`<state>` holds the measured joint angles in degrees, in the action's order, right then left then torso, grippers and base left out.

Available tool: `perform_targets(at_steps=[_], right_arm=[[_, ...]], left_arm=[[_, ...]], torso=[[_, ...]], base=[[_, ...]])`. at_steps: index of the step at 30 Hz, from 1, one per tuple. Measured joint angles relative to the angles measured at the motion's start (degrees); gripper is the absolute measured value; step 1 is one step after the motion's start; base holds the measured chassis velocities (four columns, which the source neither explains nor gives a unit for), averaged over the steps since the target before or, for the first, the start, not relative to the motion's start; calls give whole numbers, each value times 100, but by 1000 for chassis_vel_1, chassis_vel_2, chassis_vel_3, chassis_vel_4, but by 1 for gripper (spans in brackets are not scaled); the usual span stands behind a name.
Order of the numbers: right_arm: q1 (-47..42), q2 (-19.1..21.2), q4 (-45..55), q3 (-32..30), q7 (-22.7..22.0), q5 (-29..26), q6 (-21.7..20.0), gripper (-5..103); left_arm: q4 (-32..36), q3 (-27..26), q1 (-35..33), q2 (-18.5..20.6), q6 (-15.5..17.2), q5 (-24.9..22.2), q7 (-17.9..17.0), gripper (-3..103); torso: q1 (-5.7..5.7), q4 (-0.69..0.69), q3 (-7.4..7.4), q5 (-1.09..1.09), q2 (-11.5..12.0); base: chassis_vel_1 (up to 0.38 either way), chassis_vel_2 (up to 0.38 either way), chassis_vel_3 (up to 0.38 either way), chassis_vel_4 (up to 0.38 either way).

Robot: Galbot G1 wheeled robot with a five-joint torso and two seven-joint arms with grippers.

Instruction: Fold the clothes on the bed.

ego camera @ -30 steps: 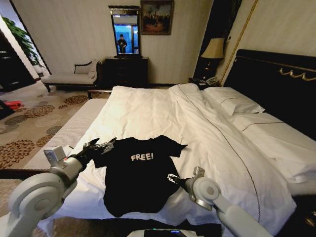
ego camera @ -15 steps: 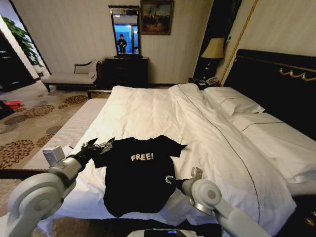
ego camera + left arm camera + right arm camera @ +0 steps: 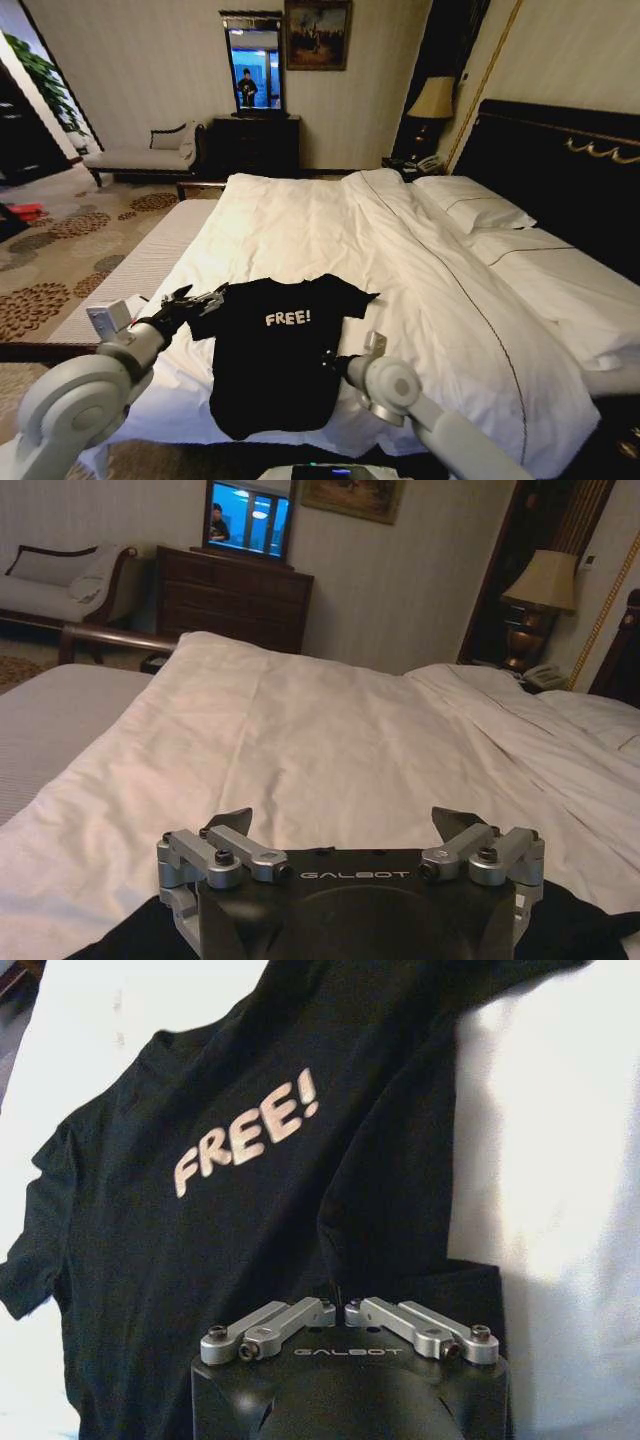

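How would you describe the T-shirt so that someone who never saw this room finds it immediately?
Start at the large bed with its white duvet and dark headboard. On the near part of the duvet, closest to the robot, lies the T-shirt, spread flat between the left hand and the right hand. It is the only black item on the white bedding, with white "FREE!" lettering.

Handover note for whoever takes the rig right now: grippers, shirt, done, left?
Left gripper: open, at the T-shirt's left sleeve, holding nothing.
Right gripper: shut on a raised pinch of the shirt's right side edge.
T-shirt lies face up, "FREE!" showing, near the foot of the bed on the white duvet.
Done: right-side grasp.
Left: every fold; the shirt is mostly spread out.
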<state>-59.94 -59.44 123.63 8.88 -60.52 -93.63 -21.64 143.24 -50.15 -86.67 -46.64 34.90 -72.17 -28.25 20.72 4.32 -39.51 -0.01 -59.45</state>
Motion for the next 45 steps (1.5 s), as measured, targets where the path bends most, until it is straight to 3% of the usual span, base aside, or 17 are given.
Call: perform_targets(at_steps=[7, 12, 18, 21, 25, 27, 29, 31, 33, 34, 35, 38, 39, 43, 45], right_arm=[[147, -465, -374, 410, 646, 780, 321, 0], [313, -797, -838, 701, 1620, 1528, 1003, 0], [368, -1026, -1320, 880, 2042, 2099, 1267, -3], [319, -1043, -1345, 883, 2321, 2408, 1490, 7], [189, -738, -1074, 777, 2702, 2565, 1812, 23], [32, -461, -866, 588, 2986, 2550, 2051, 33], [-54, -358, -772, 484, 3127, 2502, 2187, 33], [-233, -235, -586, 250, 3271, 2253, 2414, 44], [-381, -197, -463, 29, 3132, 1909, 2440, 55], [-381, -197, -463, 29, 3132, 1909, 2440, 55], [-468, -164, -448, -89, 2969, 1758, 2371, 55], [-748, -15, -487, -315, 2538, 1558, 2059, 71], [-748, -15, -487, -315, 2538, 1558, 2059, 71], [-1042, -50, -269, -360, 1801, 1232, 1668, 88], [-1105, -93, -225, -317, 1700, 1223, 1593, 93]], left_arm=[[0, 33, -2, -65, 0, 34, -35, 100], [-1, 98, -12, -168, 1, 130, -43, 100], [-1, 158, -24, -228, 2, 196, -49, 100], [-1, 225, -29, -266, 2, 271, -55, 100], [-9, 287, -9, -288, 1, 342, -58, 100], [-30, 348, 6, -308, 2, 417, -58, 100], [-41, 379, 12, -318, 1, 467, -58, 100], [-58, 450, 22, -337, 2, 563, -58, 100], [-65, 498, 33, -353, 1, 612, -58, 100], [-65, 498, 33, -353, 1, 612, -58, 100], [-66, 515, 42, -357, 1, 627, -58, 100], [-67, 528, 51, -355, 2, 644, -59, 100], [-67, 528, 51, -355, 2, 644, -59, 100], [-69, 528, 42, -368, 2, 670, -61, 100], [-71, 528, 36, -378, 2, 678, -65, 100]], torso=[[0, 0, 0, 0, 0], [0, 0, 0, -1, 0], [0, 0, 0, 0, 0], [0, -1, 0, 1, 0], [0, 1, 0, 1, 0], [0, 1, 0, 1, 0], [0, 2, 0, 1, 0], [0, 2, 0, 2, 0], [0, 1, 1, 2, 0], [0, 1, 1, 2, 0], [0, 0, 1, 2, 0], [0, 1, 1, 1, 0], [0, 1, 1, 1, 0], [0, 1, 0, 2, 0], [0, 1, 1, 1, 0]], base=[[0, 0, 0, 0], [0, 0, 0, 0], [0, 0, 0, 0], [0, 0, 0, 0], [0, 0, 0, 0], [0, 0, 0, 0], [0, 0, 0, 0], [0, 0, 0, 0], [0, 0, 0, 0], [0, 0, 0, 0], [0, 0, 0, 0], [0, 0, 0, 0], [0, 0, 0, 0], [0, 0, 0, 0], [0, 0, 0, 0]])
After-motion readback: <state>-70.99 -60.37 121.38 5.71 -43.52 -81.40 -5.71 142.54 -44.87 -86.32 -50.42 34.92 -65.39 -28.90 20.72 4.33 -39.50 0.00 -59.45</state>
